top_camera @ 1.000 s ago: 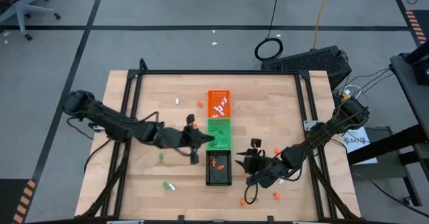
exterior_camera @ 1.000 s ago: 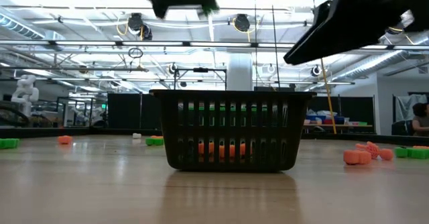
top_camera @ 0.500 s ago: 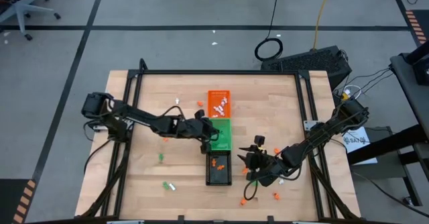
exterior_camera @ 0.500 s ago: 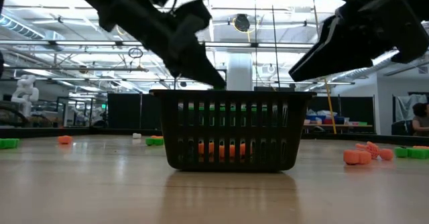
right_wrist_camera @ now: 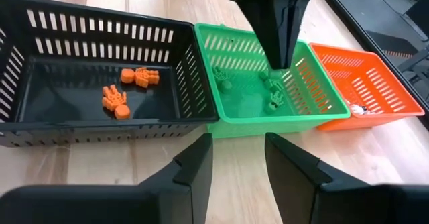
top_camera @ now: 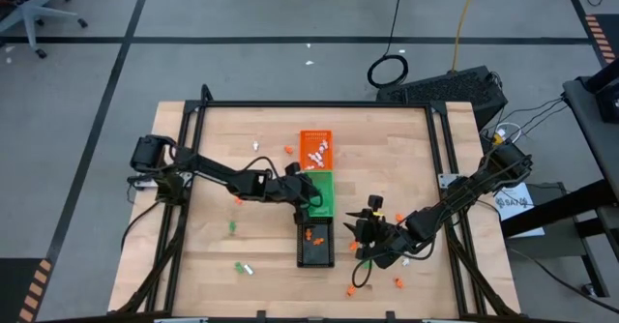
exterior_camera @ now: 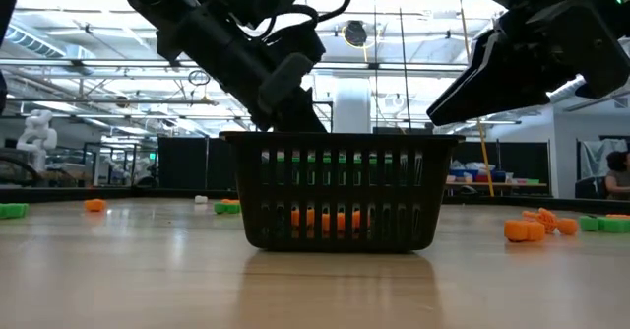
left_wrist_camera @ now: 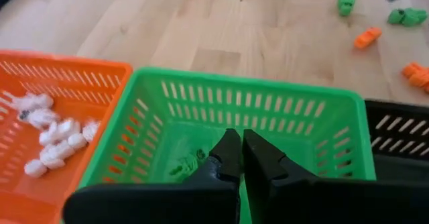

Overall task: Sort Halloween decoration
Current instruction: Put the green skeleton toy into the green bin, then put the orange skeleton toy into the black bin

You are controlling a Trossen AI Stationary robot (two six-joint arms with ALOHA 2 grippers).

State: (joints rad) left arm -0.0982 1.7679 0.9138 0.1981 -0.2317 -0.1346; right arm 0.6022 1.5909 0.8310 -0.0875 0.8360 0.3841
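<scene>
Left gripper over the green tray, sorting by colour.

My left gripper (left_wrist_camera: 241,158) hangs inside the green tray (left_wrist_camera: 322,117) with its fingers pressed together and a green trinket held at their tips; green trinkets (right_wrist_camera: 275,102) lie beneath. White ones (left_wrist_camera: 57,137) fill the orange tray (left_wrist_camera: 67,70), orange ones (right_wrist_camera: 127,86) the black tray (right_wrist_camera: 80,23). My right gripper (right_wrist_camera: 238,160) waits parted and empty beside the trays; strays (top_camera: 241,266) dot the table (top_camera: 222,130).

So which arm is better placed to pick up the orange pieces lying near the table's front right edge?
The right. Its open hand hangs beside the black tray, nearer the loose orange pieces. The left hand is shut and down inside the green tray.
</scene>
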